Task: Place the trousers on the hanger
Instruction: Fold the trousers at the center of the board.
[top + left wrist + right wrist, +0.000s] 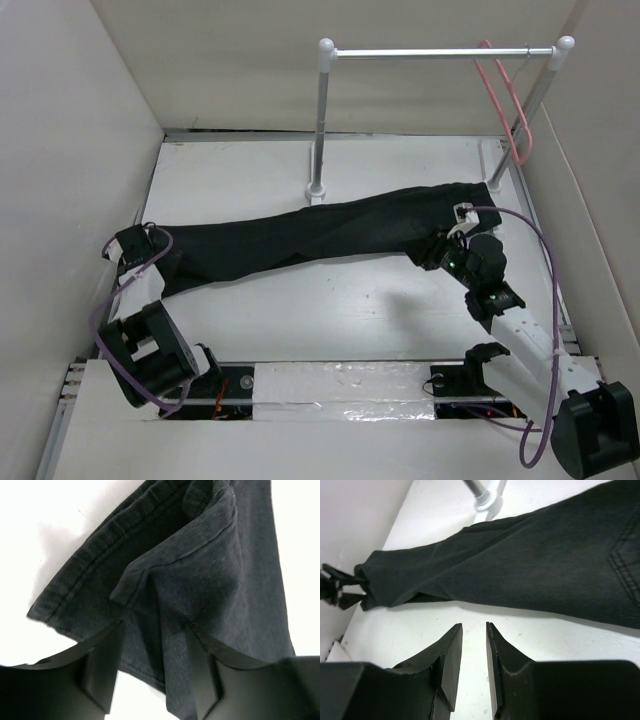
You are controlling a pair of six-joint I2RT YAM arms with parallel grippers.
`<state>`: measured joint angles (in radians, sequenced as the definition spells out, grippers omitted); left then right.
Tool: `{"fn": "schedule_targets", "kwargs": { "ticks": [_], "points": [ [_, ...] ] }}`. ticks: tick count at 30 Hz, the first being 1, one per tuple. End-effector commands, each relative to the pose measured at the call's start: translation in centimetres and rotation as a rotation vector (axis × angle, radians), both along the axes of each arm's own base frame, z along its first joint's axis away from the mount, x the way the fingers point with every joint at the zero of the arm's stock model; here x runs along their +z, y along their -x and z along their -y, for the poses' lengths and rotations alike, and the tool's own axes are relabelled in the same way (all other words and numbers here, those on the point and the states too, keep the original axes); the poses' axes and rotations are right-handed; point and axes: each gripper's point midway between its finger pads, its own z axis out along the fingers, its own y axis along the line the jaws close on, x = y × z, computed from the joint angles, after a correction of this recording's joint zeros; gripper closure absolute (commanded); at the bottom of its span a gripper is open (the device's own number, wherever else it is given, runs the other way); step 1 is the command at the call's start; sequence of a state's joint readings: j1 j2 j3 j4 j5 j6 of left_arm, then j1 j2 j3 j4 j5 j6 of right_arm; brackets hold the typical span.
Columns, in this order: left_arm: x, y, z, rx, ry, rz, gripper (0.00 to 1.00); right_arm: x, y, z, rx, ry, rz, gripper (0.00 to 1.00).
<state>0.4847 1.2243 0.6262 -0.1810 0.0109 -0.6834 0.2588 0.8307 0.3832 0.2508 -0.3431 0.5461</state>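
The black trousers lie flat across the table, leg ends at the left and waist at the right. The pink hanger hangs from the right end of the white rail at the back. My left gripper is at the leg ends. In the left wrist view its jaws stand apart, with a raised fold of trouser hem between them. My right gripper sits just in front of the waist end. In the right wrist view it is empty, its jaws a narrow gap apart, over bare table short of the trousers.
The white rail stands on two posts at the back; the left post's base touches the trousers' far edge. White walls close in on the left, right and back. A taped strip runs along the near edge between the arm bases.
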Motion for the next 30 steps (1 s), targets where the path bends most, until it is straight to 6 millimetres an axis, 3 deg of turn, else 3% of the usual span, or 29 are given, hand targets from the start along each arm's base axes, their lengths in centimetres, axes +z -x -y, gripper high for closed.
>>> {"fn": "schedule_targets", "kwargs": {
  "ticks": [1, 6, 7, 12, 17, 24, 25, 27, 28, 30],
  "points": [
    [1.6, -2.6, -1.3, 0.008, -0.021, 0.071, 0.52, 3.3, 0.0, -1.1, 0.055, -0.014, 0.127, 0.68],
    [1.4, -3.8, -2.0, 0.029, -0.017, 0.072, 0.67, 3.1, 0.3, -2.6, 0.116, -0.019, 0.131, 0.68],
    [1.8, -4.2, -1.9, 0.018, -0.023, 0.086, 0.79, 3.2, 0.4, -2.8, 0.122, -0.017, 0.132, 0.67],
    [5.1, -5.2, -2.4, 0.012, -0.122, 0.111, 1.00, 3.3, 0.7, -4.1, 0.132, 0.000, 0.140, 0.67],
    [8.2, -4.5, -2.6, -0.012, -0.186, 0.097, 1.00, 3.3, 0.4, -4.2, 0.122, 0.012, 0.139, 0.67],
    [11.5, -1.6, -3.3, -0.019, -0.295, 0.034, 1.00, 2.8, -0.2, -3.3, 0.071, 0.029, 0.117, 0.62],
    [11.5, -1.2, -3.4, -0.012, -0.303, 0.022, 0.85, 2.7, -0.2, -3.3, 0.070, 0.032, 0.112, 0.60],
    [10.0, -0.3, -3.3, -0.010, -0.294, -0.021, 0.68, 2.5, -0.4, -2.9, 0.058, 0.038, 0.101, 0.56],
    [9.5, 0.2, -3.7, 0.009, -0.283, -0.030, 0.50, 2.5, -0.6, -2.6, 0.047, 0.042, 0.100, 0.52],
    [8.3, 0.8, -3.5, 0.015, -0.254, -0.036, 0.35, 1.9, -1.1, -1.5, 0.007, 0.056, 0.078, 0.38]
  ]
}}
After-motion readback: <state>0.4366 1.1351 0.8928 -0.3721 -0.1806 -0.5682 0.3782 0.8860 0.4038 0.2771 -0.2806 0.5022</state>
